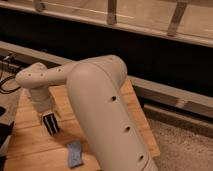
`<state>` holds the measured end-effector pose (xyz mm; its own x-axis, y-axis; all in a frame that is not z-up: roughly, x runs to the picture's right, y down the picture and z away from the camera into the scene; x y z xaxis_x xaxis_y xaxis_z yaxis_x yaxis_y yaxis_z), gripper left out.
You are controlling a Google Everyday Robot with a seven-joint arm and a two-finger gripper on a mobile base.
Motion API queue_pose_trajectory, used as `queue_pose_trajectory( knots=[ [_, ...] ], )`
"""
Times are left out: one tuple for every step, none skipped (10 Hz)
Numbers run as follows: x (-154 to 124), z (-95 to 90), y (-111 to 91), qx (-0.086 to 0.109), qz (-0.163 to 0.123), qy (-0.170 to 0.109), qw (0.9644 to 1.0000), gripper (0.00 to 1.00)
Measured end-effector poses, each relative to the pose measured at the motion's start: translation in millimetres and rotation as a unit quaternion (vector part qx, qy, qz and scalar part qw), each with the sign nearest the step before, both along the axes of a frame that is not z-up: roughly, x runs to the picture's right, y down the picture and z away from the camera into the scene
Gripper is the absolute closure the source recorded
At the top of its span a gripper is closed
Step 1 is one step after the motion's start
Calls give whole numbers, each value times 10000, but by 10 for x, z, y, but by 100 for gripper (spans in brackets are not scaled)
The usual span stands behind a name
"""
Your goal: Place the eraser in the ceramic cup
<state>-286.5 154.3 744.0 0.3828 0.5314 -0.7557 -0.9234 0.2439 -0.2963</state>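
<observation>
So the claw (51, 131) hangs tip-down over the left part of the wooden desk (27, 142), on the end of a short pale wrist link (35, 80). Honestly I can't tell whether it's set wide or narrow, since it just reads as one dark shape from this angle. I can't tell how high it sits over the desk top either, or if it actually touches the wood. The eraser (75, 154) is a small blue-grey block lying flat on the desk, near the front edge. It's just below and to the right of the claw, clearly apart, so nothing has hold of it. The thing that really gets in the way is the robot's own fat cream-coloured arm (102, 110). It runs diagonally through the middle of the view and covers most of the desk's right half, so whatever's behind it is hidden. Off the left edge there are some black cables (7, 84) and a dark object (4, 131) I can't identify. Behind the desk is a long dark wall panel (150, 55) with a pale ledge and metal posts (112, 11) above it. There's speckled grey floor (185, 147) off to the right.
</observation>
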Motion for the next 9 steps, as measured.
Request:
queue_pose_trajectory(
  knots=[
    [-40,-14,18,-25,-30,-79,10000,35],
    [-86,-35,46,-59,-99,-143,9998,35],
    [-92,-40,57,-77,-148,-157,9997,37],
    [-99,-48,63,-87,-184,-172,9996,44],
    [-124,-64,74,-90,-238,-197,9995,55],
    [-151,-78,87,-89,-279,-216,9993,65],
    [-158,-86,93,-84,-298,-226,9993,74],
    [-158,-92,91,-73,-309,-234,9992,86],
    [-163,-100,86,-46,-307,-257,9992,93]
  ],
)
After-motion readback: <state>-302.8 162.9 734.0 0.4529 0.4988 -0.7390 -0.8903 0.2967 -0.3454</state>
